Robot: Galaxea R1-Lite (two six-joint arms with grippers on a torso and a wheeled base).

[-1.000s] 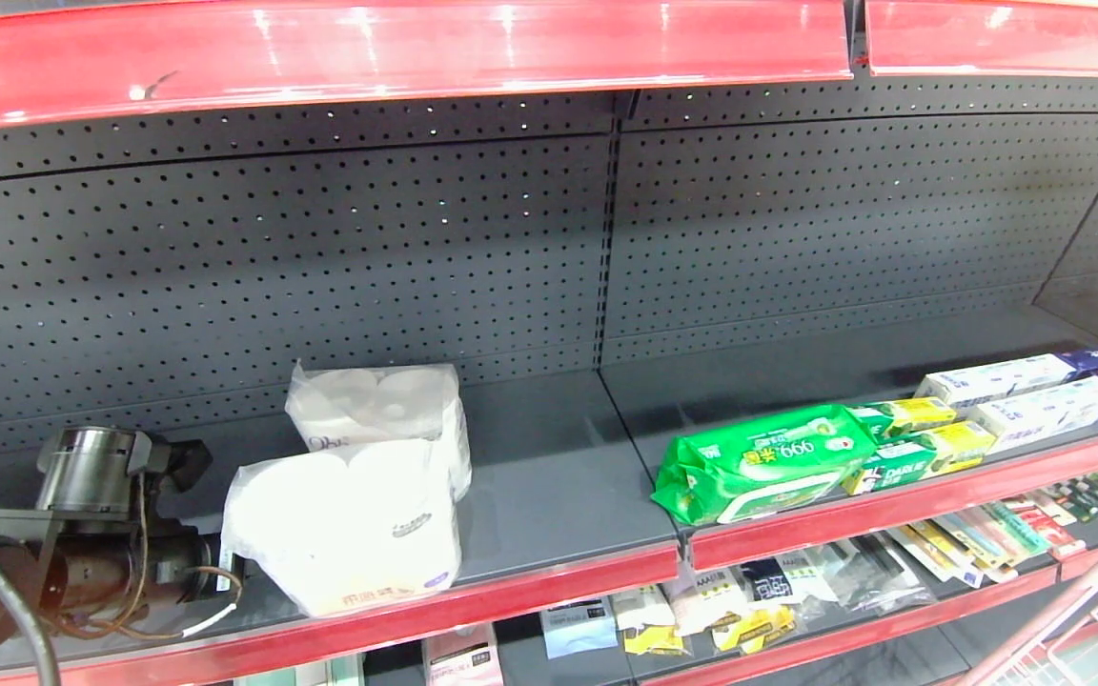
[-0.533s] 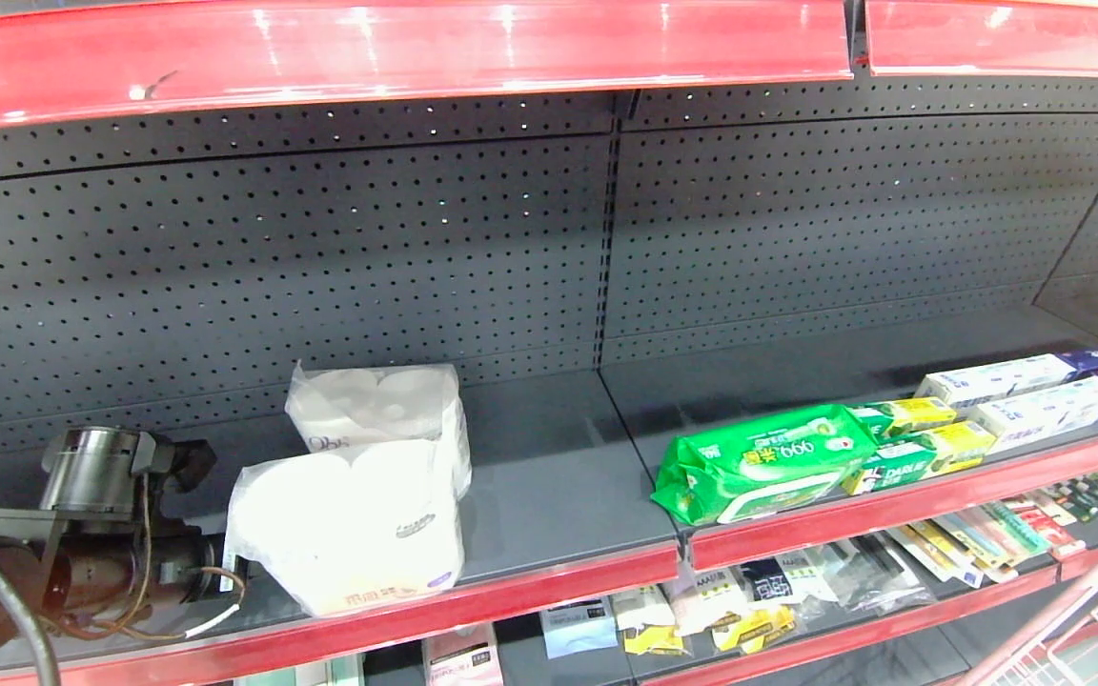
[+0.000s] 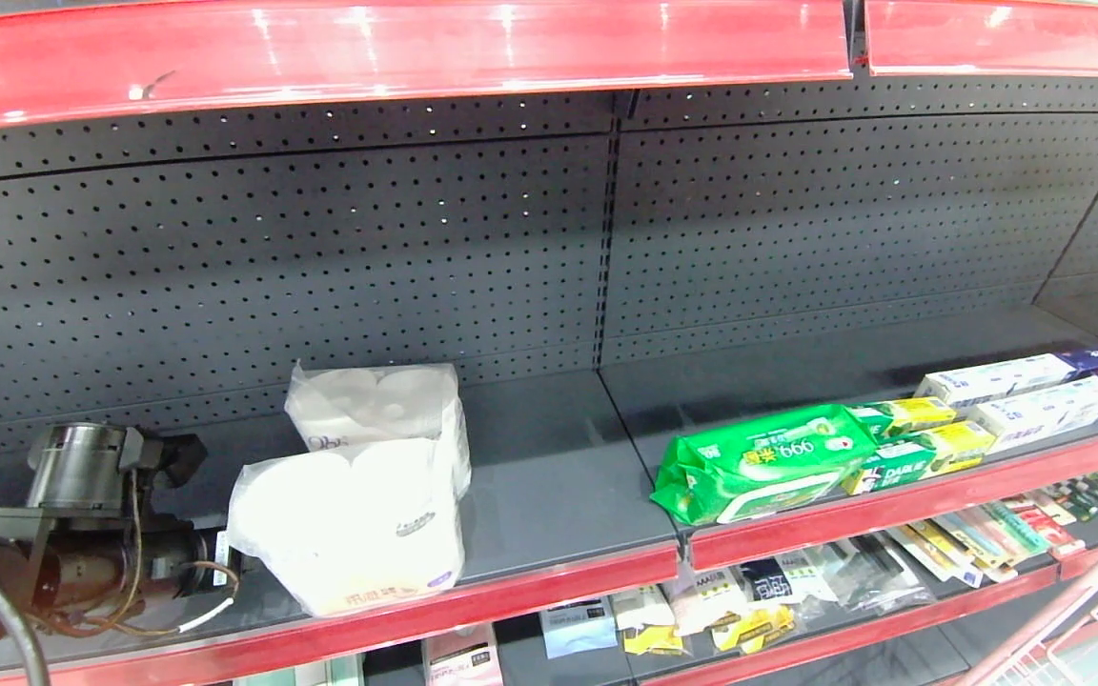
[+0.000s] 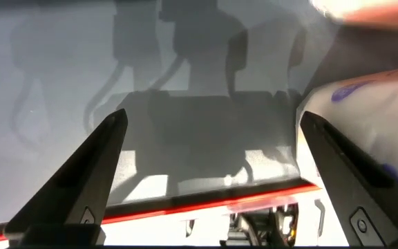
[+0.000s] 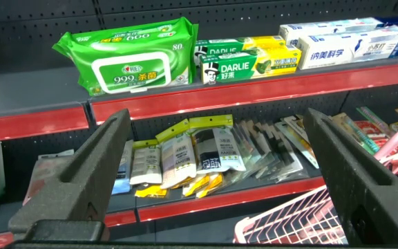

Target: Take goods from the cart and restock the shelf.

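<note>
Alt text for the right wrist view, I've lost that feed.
The right gripper, open, faces a red-edged shelf holding a green wipes pack beside long boxes. Small packets lie on the shelf below, and a pink cart basket sits nearer the camera.

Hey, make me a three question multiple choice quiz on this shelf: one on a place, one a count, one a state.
1. Where is the green wipes pack? A. on the shelf beside the toothpaste boxes B. on the floor C. in a drawer
2. How many white roll packs stand on the shelf? A. one B. two C. four
3. The left claw is: A. shut on a pack B. shut, empty C. open
Answers: A, it lies by the boxes at the front edge; B, one stands behind the other; C, its fingers are spread apart.
</note>
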